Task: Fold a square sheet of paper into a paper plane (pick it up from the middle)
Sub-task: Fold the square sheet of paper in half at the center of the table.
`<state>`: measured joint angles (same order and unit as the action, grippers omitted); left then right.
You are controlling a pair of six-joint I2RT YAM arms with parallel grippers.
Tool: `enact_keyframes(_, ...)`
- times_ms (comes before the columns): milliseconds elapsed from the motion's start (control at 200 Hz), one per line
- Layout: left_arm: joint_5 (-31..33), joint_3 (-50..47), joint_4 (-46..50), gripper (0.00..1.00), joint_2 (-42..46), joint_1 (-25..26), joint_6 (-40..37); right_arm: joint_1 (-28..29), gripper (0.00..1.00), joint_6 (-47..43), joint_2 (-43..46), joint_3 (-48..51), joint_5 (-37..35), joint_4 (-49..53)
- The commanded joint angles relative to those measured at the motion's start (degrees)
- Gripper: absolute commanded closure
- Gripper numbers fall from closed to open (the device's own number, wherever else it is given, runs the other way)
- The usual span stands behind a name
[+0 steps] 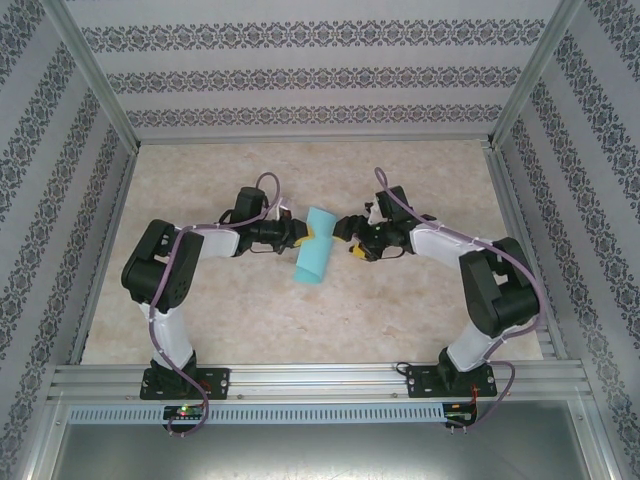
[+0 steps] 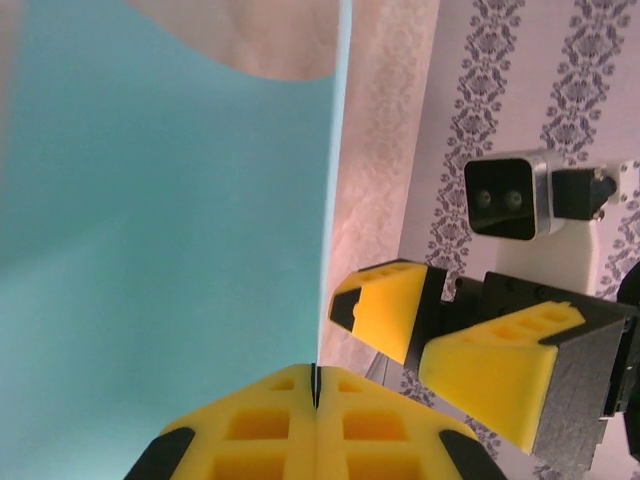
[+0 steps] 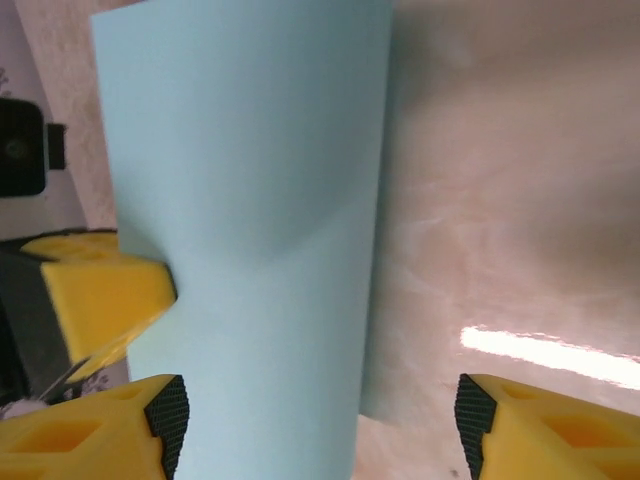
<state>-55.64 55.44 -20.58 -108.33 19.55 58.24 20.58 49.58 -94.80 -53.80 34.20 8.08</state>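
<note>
Arms reach inward from their bases at the near rail and meet over the middle of the table (image 1: 400, 310). The left gripper (image 1: 297, 232) pinches one long edge of the square sheet of paper (image 1: 312, 258), now a narrow turquoise strip. The right gripper (image 1: 345, 228), jaws spread, faces the opposite edge, just beside it. Patterned walls (image 1: 300, 80) stand beyond.

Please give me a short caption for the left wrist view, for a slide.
Left gripper shut on the turquoise paper sheet, right gripper open beside it.
</note>
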Motion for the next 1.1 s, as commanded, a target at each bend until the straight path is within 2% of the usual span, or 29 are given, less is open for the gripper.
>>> enact_keyframes(0,0.3,3.6,5.1,1.0,0.6,2.4,-4.8,-0.5,0.22,-3.7,3.2,0.0,-7.7,5.8)
enact_keyframes(140,1.3,7.3,7.6,1.0,-2.6,4.2,-5.0,-0.5,0.15,-4.5,5.3,1.8,-10.6,5.2)
enact_keyframes(395,12.5,5.8,5.3,1.0,-2.8,4.4,-0.1,0.1,0.18,-5.1,1.9,0.3,-7.6,4.4)
enact_keyframes(714,13.9,5.5,10.8,1.0,-4.5,4.4,-3.3,3.0,0.25,-7.2,-5.8,-5.9,-5.4,5.9)
enact_keyframes(1094,15.0,5.5,14.6,0.9,-4.2,4.4,-5.8,4.0,0.35,-8.6,-13.6,-11.1,-3.2,7.8)
